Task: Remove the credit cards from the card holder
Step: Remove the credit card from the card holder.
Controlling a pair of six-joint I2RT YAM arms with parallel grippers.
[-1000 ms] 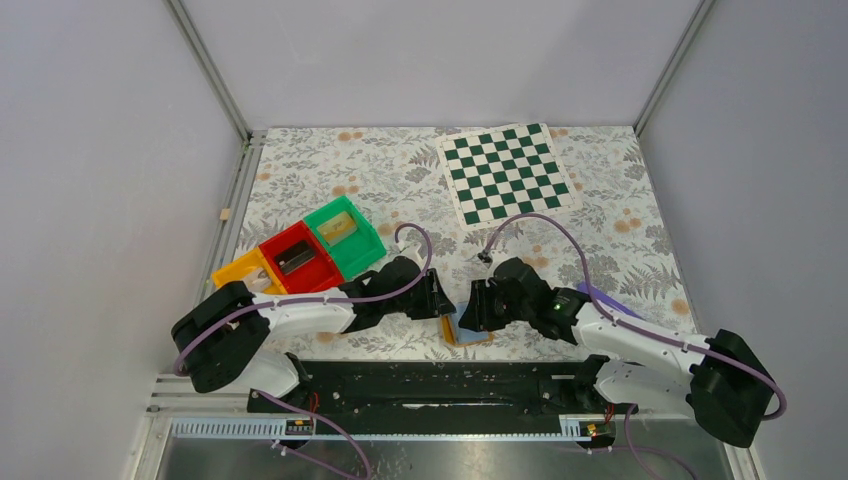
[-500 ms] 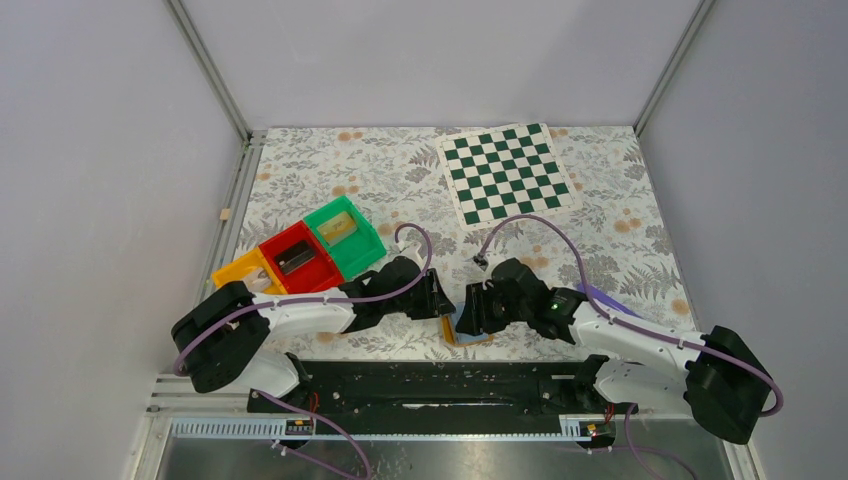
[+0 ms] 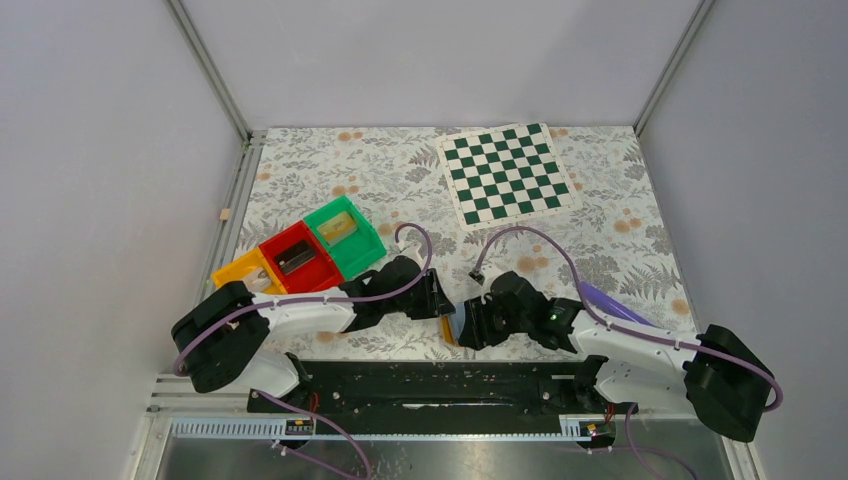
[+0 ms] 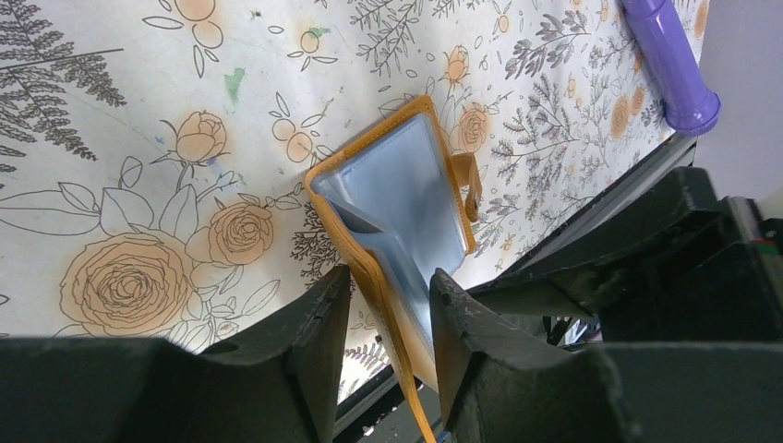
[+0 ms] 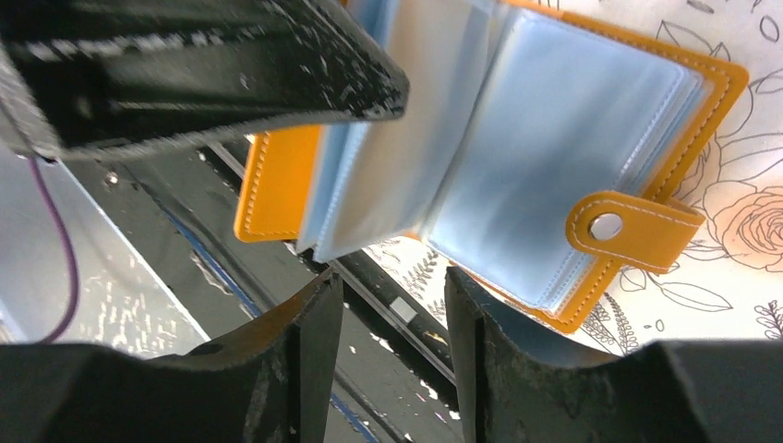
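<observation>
The card holder (image 3: 452,328) lies open at the table's near edge, orange outside with pale-blue clear sleeves (image 5: 572,157) and a snap tab (image 5: 619,231). One cover stands raised (image 4: 406,198) between the fingers of my left gripper (image 4: 388,295), which is shut on it. My right gripper (image 5: 392,295) is open just beside the holder's near side, over the table edge, with nothing between its fingers. In the top view the right gripper (image 3: 468,325) faces the left gripper (image 3: 443,305) across the holder. No credit cards can be made out in the sleeves.
A purple cylinder (image 3: 610,300) lies right of the holder, by my right arm. Orange (image 3: 243,270), red (image 3: 297,257) and green (image 3: 343,228) bins stand at the left. A chessboard (image 3: 505,172) is at the back. The black base rail (image 3: 430,375) runs below the table edge.
My right gripper has opened wider and moved down and nearer, close against the card holder. The left gripper keeps its hold and has not moved.
</observation>
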